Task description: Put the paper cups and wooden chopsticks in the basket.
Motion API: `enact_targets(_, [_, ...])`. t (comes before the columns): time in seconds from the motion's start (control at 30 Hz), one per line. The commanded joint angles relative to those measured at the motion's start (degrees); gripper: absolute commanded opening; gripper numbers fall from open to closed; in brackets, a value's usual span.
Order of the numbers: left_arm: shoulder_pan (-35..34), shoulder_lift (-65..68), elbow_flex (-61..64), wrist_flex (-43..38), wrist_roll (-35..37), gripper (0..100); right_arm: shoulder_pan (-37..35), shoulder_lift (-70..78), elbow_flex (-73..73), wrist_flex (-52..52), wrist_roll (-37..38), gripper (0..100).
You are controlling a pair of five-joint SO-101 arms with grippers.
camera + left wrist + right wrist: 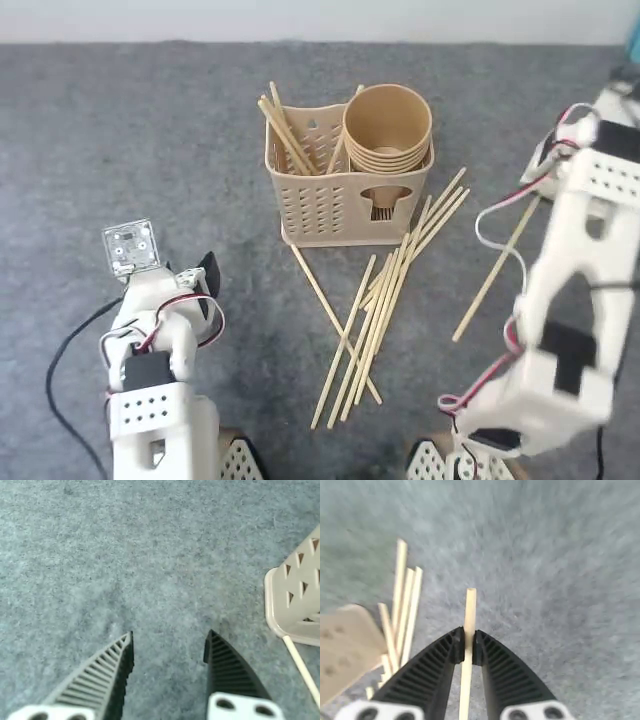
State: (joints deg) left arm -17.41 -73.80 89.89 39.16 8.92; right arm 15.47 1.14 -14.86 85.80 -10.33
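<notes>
A beige basket [345, 195] stands at the middle of the grey carpet. It holds a stack of paper cups [388, 125] and a few wooden chopsticks [285, 135]. Several more chopsticks [375, 320] lie fanned out in front of the basket. My right gripper [468, 637] is shut on one chopstick [470, 605], which slants over the carpet right of the basket as the single chopstick [495, 270]. My left gripper [167, 637] is open and empty, low over bare carpet to the front left of the basket [295, 595].
The right arm [580, 260] rises tall along the right side. One loose chopstick [300, 665] runs out from the basket's front corner. Open carpet spreads to the left and behind the basket.
</notes>
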Motion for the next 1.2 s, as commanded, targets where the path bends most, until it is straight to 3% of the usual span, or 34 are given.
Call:
enact_targets(0.0, [-0.44, -1.14, -0.48, -1.67, -0.88, 22, 0.22, -14.90, -2.99, 0.22, 0.62, 0.6])
enact_targets(0.27, [-0.44, -1.14, -0.48, -1.67, -0.88, 22, -9.27, -33.19, -2.73, -7.60, 0.44, 0.6])
enact_targets(0.47, [-0.44, -1.14, -0.40, -1.67, -0.97, 22, -18.59, -38.64, -2.73, -18.86, 0.88, 0.6])
enact_targets(0.87, [-0.44, -1.14, -0.04, -1.76, -0.97, 22, -35.65, -36.70, -2.64, -39.87, 0.88, 0.6])
enact_targets(1.17, [-0.53, -1.23, -0.04, -1.76, -0.97, 22, -37.14, -24.92, -2.64, -50.59, 0.88, 0.6])
